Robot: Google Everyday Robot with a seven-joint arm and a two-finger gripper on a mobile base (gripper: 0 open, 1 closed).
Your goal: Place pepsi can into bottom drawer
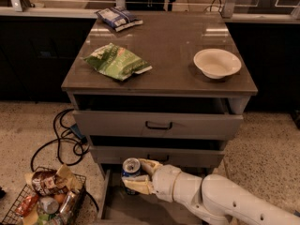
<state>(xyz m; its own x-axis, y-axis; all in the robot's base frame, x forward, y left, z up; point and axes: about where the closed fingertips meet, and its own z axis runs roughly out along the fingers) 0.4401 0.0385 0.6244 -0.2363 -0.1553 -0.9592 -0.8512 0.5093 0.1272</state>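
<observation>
The pepsi can (130,173) stands upright with its silver top up. The gripper (134,176) has its jaws closed on the can, one on each side. The can is over the left side of the open bottom drawer (140,209), close to the cabinet front. The white arm (220,200) stretches away to the right of the can. Right above the can are two upper drawers (187,124). Higher above it, the surface (173,41) holds a green bag (117,61), a blue-white bag (117,18) and a white bowl (217,63). Left of the can, low down, sits a wire basket (44,201) full of snacks.
</observation>
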